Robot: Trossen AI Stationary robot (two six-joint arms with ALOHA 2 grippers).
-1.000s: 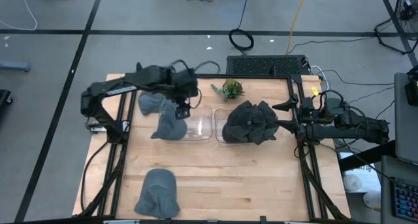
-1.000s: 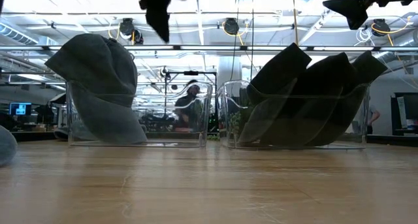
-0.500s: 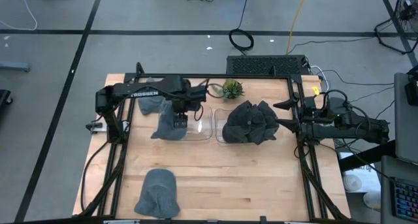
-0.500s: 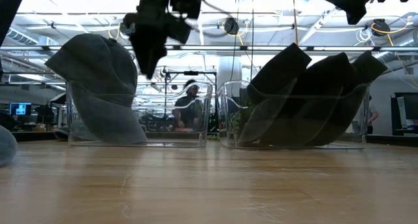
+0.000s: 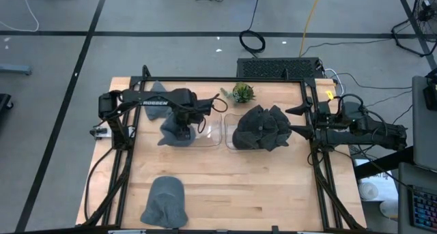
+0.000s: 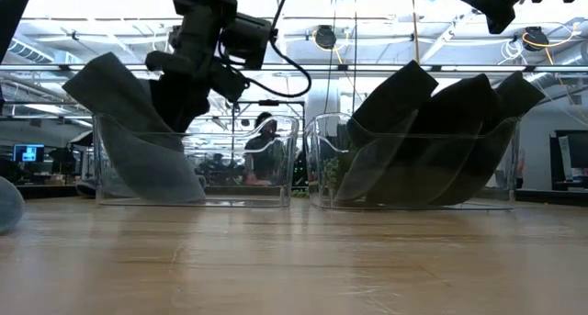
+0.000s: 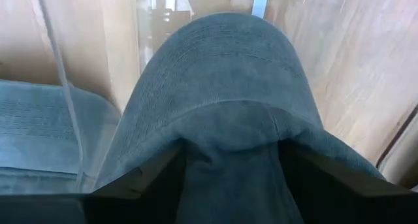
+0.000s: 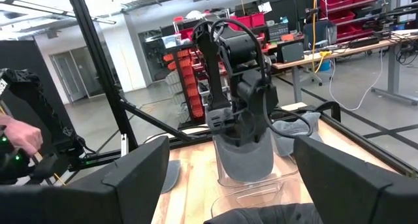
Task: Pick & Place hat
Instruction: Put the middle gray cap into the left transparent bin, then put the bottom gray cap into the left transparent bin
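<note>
Change: over the last second the left end effector (image 5: 183, 129) has swung in from beside the left bin (image 5: 208, 133) and dropped onto the blue-grey hat (image 5: 176, 130) draped over that bin's outer wall; earlier it hung clear above.
Meaning: my reading is that the gripper is pushing down on the hat, with no lift yet; the hat's crown has been pressed in.
Left end effector: the wrist view shows the two dark fingers (image 7: 137, 185) spread either side of the hat's crown, cloth between them; whether they pinch it or merely straddle it I cannot tell.
Right end effector: (image 5: 295, 121) parked at the counter's right edge, well apart from the work, fingers spread wide, holding nothing.
Hat position: half in, half out of the left bin, crown leaning against the wall, brim toward the counter (image 5: 225, 186).
Other hats: a second blue-grey hat (image 5: 165, 201) lies flat near the front edge; a heap of dark hats (image 5: 261, 127) fills the right bin (image 6: 413, 159).
Materials: the hat is soft brushed cloth with stitched rows, floppy and easily creased; the bins are clear hard plastic with thin walls; the counter is pale wood planks.
Extras: a small spiky plant (image 5: 242, 93) stands behind the bins.
</note>
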